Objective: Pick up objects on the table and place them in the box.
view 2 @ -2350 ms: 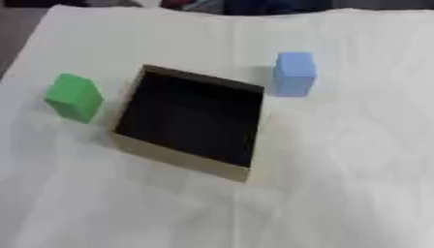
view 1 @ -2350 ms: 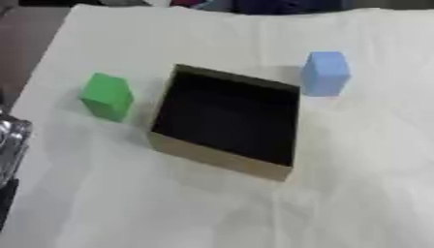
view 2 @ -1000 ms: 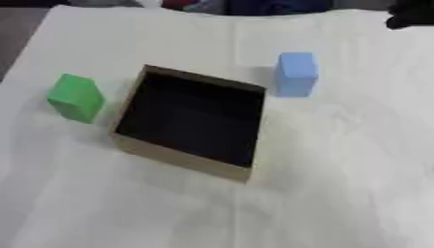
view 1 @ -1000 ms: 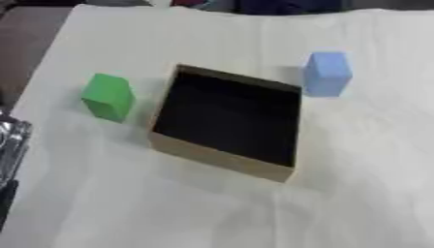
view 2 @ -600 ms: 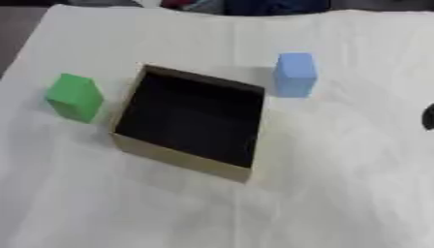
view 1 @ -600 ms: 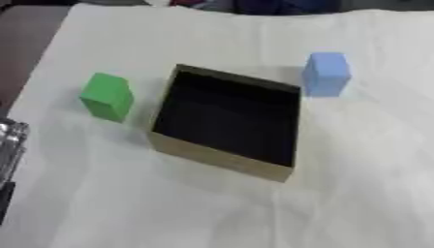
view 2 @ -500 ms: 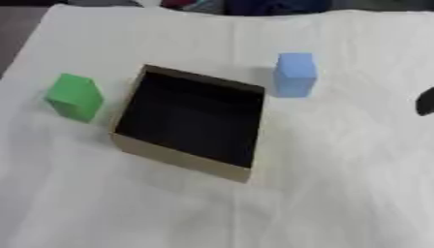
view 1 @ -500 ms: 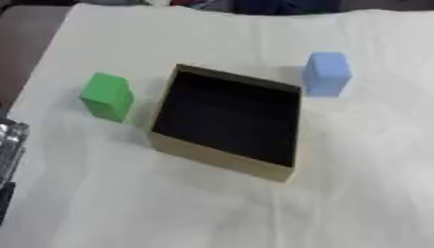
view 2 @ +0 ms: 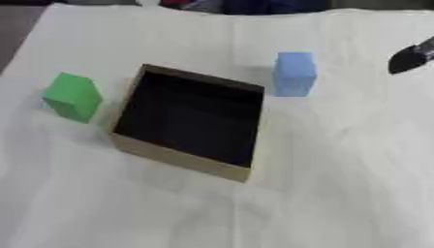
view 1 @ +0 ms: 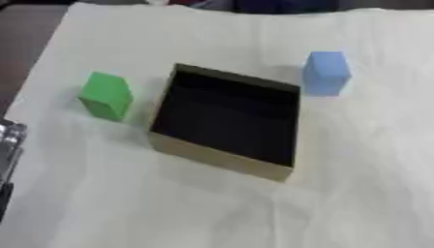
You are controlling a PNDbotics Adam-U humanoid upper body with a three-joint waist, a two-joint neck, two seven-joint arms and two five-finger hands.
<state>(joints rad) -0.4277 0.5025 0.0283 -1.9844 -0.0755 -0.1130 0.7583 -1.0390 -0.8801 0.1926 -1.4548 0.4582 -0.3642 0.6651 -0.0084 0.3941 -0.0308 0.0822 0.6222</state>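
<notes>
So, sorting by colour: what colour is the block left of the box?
Green, clearest in the left eye view.

A: The light is even and rather bright — the white surface (view 1: pixel 356 184) shows no hard glare, only a soft cream tone.

B: Yes, and the shadows are weak. The green block (view 1: pixel 106 95) and the blue block (view 1: pixel 325 72) each have only a faint grey shade at the base.

A: The inside of the box (view 1: pixel 227 120) is very dark; I see no detail there.

B: Both views are soft — all edges are blurred. The dark shape at the right edge of the right eye view, the right hand (view 2: pixel 410 57), is smeared, and its form is not readable.

A: The far edge is dim too.
</notes>
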